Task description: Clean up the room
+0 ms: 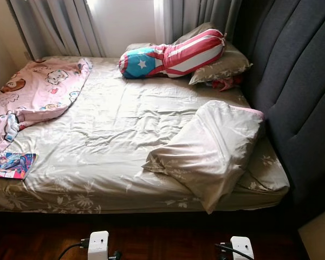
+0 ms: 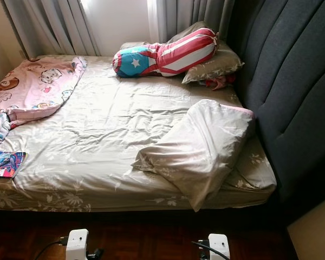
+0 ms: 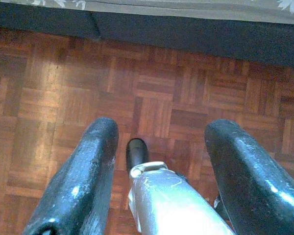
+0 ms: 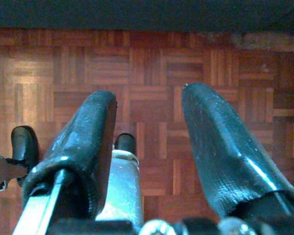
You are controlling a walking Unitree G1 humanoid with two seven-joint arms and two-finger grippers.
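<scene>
Facing the bed [image 1: 124, 135], we are hanging our left tool [image 3: 159, 161] and right tool [image 4: 147, 147] wide and empty above the parquet floor [image 3: 63, 73], seemingly deciding between the slumped pillow [image 1: 211, 149] near the headboard [image 1: 303, 92], farther pink blanket [image 1: 38, 92] and book [image 1: 11, 164].

Beige floral sheet [image 1: 124, 141], pink cartoon blanket [image 1: 38, 89], stars-and-stripes bolster [image 1: 173, 54], grey headboard [image 1: 298, 92]

The pink blanket [image 1: 35, 92] and comic book [image 1: 11, 165] run off the frame's left edge.
</scene>
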